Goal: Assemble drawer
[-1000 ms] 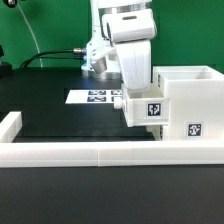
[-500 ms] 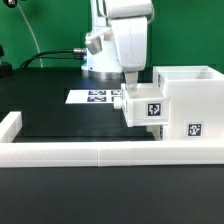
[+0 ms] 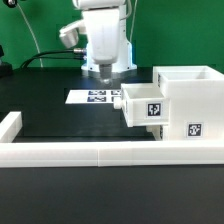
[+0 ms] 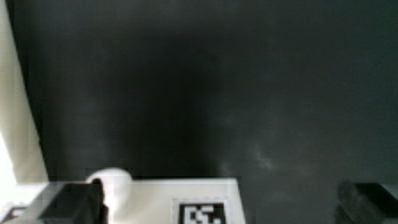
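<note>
While the drawer housing (image 3: 187, 108) sits against the long low white wall (image 3: 100, 152) at the exterior view's right, I see one tray (image 3: 145, 105) pushed part way into its side, the tagged face still standing proud toward the exterior view's left; the wall runs along the housing's near side, in line with the way a tray is pressed in. My gripper (image 3: 105, 68) hangs above the table, near the marker board (image 3: 97, 97) and well apart from the tray, holding nothing. In the wrist view both fingers (image 4: 71, 203) show at the frame edges with dark table between them, so I read the jaws as spread wide, with a small knob (image 4: 111, 182) and a tagged white surface just below. Compared with a second ago, the arm has pulled back: then it stood right over the tray, half a second ago it was lifting, and now it is up and off toward the exterior view's left. The tray looks unmoved across all three. I judge it not fully seated yet.
</note>
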`<state>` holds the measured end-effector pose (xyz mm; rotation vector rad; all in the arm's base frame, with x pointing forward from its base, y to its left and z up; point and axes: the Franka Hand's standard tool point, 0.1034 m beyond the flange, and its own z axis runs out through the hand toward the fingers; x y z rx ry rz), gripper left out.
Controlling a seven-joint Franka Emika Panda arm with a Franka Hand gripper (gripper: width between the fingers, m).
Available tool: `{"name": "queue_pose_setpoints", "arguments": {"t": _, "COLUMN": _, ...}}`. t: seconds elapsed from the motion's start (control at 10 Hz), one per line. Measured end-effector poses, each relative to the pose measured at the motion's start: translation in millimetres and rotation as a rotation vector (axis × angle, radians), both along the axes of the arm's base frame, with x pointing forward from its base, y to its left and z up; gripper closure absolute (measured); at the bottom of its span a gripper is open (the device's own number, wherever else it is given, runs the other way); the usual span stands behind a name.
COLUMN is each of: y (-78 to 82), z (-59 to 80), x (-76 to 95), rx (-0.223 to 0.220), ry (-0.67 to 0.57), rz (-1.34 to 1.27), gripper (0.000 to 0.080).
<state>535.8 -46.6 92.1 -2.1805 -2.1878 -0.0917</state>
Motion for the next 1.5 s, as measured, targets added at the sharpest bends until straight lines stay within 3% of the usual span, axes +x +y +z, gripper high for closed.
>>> {"name": "queue_pose_setpoints", "arguments": {"t": 0.1, "y": -6.1, "z": -4.5, "x": 0.4, "rx": 0.034, "ry": -0.001, "rz": 0.024, "gripper": 0.0150}}
{"name": "queue_pose_setpoints", "arguments": {"t": 0.3, "y": -15.9, "z": -20.9, "x": -1.3, "rx": 0.148, "ry": 0.029, "rz": -0.009, "gripper": 0.0150}}
{"name": "queue_pose_setpoints", "arguments": {"t": 0.5, "y": -10.7, "z": -32.0, "x": 0.5, "rx": 0.196, "ry": 0.051, "rz": -0.041, "gripper": 0.0150}}
{"name": "queue_pose_setpoints", "arguments": {"t": 1.2, "y": 47.4, "z": -34.3, "x": 1.5, "rx": 0.208, "ry": 0.090, "rz": -0.164, "gripper": 0.0150}}
{"name": "queue_pose_setpoints", "arguments": {"t": 1.5, "y": 63.0, "z": -38.2, "x": 1.6, "rx": 0.209, "ry": 0.097, "rz": -0.187, "gripper": 0.0150}}
